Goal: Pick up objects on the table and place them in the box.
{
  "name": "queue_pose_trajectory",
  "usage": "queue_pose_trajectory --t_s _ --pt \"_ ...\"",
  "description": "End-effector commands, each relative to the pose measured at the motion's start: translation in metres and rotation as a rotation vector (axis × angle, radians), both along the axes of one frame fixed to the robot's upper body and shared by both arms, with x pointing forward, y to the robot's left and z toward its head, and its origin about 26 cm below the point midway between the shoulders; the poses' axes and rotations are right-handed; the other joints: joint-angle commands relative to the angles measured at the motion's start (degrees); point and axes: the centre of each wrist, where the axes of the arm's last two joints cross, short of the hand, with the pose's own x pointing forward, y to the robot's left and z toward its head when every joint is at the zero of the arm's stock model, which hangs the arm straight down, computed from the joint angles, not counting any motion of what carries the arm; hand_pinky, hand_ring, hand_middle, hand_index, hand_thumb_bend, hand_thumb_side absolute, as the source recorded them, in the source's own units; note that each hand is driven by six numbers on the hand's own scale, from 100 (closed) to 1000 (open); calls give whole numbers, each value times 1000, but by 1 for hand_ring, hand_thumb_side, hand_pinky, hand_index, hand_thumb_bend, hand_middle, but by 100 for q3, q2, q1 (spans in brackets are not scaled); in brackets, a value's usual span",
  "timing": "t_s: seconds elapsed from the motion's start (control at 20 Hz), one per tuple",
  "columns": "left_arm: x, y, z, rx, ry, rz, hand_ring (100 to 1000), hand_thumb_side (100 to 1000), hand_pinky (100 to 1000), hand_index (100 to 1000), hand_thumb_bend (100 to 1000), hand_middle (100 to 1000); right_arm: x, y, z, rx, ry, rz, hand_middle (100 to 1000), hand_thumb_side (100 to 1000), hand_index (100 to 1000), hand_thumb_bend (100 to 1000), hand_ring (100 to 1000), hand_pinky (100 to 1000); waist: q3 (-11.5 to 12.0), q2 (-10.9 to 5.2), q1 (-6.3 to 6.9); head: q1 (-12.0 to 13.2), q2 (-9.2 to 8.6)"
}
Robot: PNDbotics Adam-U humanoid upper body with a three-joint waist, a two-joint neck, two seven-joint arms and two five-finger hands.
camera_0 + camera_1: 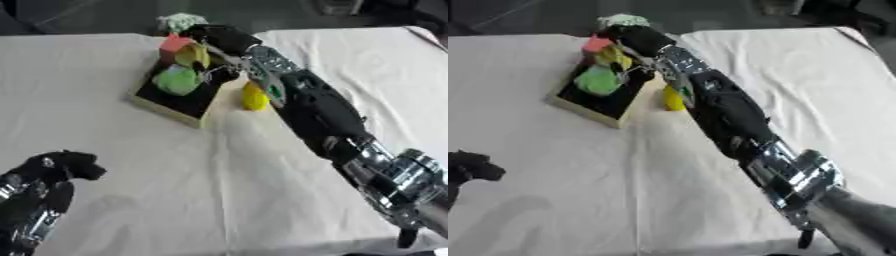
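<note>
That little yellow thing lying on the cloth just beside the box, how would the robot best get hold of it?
The yellow object stands apart from the box on bare cloth, round like a ball. Probably best grasped around its round sides, coming from above. The right hand is over the box; its forearm passes close by the object.

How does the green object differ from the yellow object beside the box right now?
The green object lies inside the box, while the yellow object sits outside it on the white cloth, by the box's right side. The green one looks lumpier and wider; the yellow one looks smaller and round. The right arm partly overlaps the yellow one; the green one is partly hidden too, by the right hand's fingertip. Both are small and brightly coloured.
</note>
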Motion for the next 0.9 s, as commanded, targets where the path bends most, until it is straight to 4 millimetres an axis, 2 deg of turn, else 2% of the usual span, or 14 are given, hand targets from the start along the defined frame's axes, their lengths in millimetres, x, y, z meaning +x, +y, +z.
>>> queue_pose_trajectory --t_s 0.05,0.35,0.5,0.85,0.9 --pt "-1 0 8 0 -32 -7 733 635 754 809 100 633 1 -9 16 -35 -54 -21 951 229 999 100 862 778 -11 -79 22 20 -55" --pt "-1 1 7 3 -29 3 733 636 754 809 100 633 -1 -29 36 -71 -41 -13 970 235 1000 100 878 793 -73 -85 17 76 -74" --pt "-2 1 7 4 -29 6 733 636 754 809 100 633 -4 -32 44 -68 -22 -6 970 235 1000 100 878 793 -81 -86 16 85 -74" --pt "-2 4 7 12 -30 21 733 636 754 809 100 632 -24 -47 41 -168 45 87 934 219 991 100 862 777 -227 -98 -19 175 -69" --pt "-2 5 6 13 -29 23 732 635 754 809 100 632 -28 -50 42 -183 54 104 937 255 994 100 869 784 -245 -102 -23 187 -60"
